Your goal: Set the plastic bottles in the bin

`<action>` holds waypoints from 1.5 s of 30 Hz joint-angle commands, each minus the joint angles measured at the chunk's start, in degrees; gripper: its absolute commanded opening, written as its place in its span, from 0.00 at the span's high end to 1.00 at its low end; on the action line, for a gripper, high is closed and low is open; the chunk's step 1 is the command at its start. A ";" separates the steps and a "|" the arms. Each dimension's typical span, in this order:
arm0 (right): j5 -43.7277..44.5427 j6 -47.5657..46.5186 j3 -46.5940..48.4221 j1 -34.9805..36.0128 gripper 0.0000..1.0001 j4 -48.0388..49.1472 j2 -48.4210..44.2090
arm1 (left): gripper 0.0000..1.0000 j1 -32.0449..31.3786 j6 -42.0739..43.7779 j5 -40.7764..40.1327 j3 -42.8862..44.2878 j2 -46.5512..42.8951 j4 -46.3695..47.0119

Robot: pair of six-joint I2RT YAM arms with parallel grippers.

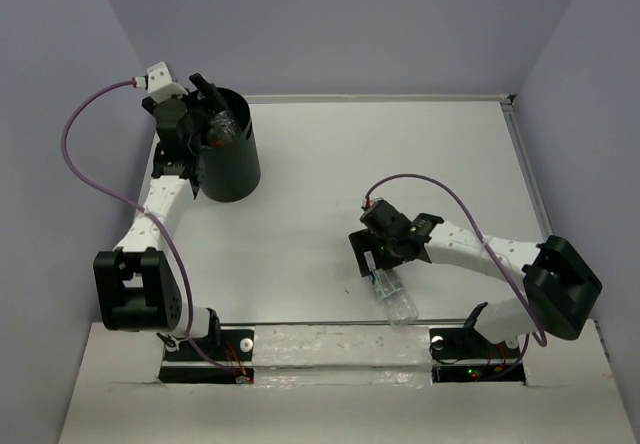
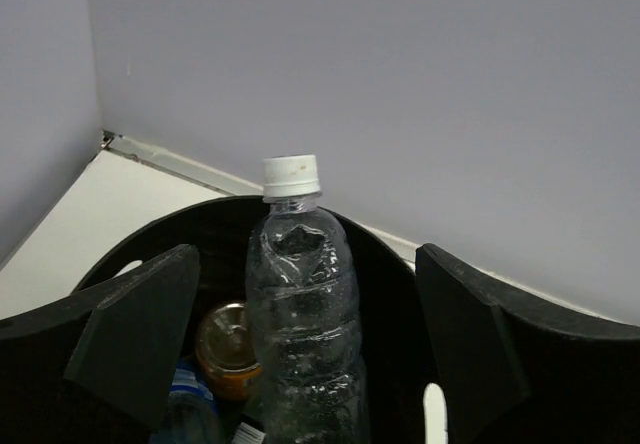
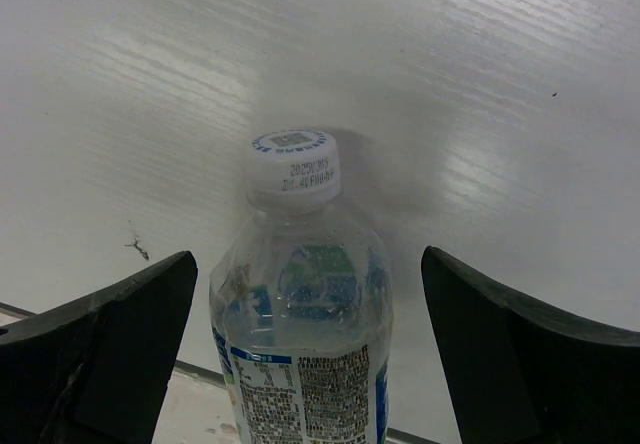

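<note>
The black bin [image 1: 236, 169] stands at the far left of the table. My left gripper [image 1: 212, 116] hangs over its rim, open. In the left wrist view the fingers [image 2: 135, 334] stand wide on either side of a crumpled clear bottle [image 2: 300, 314] with a white cap, upright inside the bin [image 2: 385, 284] and not touched. An orange bottle [image 2: 228, 349] and a blue-labelled one [image 2: 190, 404] lie below it. My right gripper [image 1: 380, 256] is open over a clear blue-white labelled bottle [image 1: 394, 298] lying near the front edge; its fingers [image 3: 130, 334] straddle the bottle [image 3: 300, 354] without contact.
The back wall [image 2: 400, 84] and left wall stand close behind the bin. A shiny strip [image 1: 330, 349] runs along the table's near edge just below the lying bottle. Purple cables [image 1: 75, 154] loop off both wrists.
</note>
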 commanded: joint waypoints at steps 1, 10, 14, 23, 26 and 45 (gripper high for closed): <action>0.60 0.75 1.71 0.89 0.00 -1.26 0.19 | 0.01 -3.06 0.69 -0.25 2.18 -6.95 5.06; 0.16 -0.74 3.03 0.89 0.10 -3.11 3.53 | 0.01 -10.71 -3.35 -0.34 -1.06 -23.12 2.08; 0.78 -1.10 3.73 0.89 0.44 -3.20 2.40 | 0.01 -12.30 -4.85 2.72 -3.78 -31.11 -5.04; -1.07 -6.71 21.20 0.89 0.59 -5.48 -0.16 | 0.01 -12.30 -2.91 9.75 -8.36 -45.45 -21.47; -3.87 -10.23 39.87 0.89 0.62 -3.56 2.91 | 0.01 -12.30 -4.67 13.01 -5.82 -49.05 -22.10; -9.51 -11.56 98.57 0.89 0.66 52.76 48.35 | 0.01 -21.88 -0.19 -5.96 -12.82 -62.76 -17.72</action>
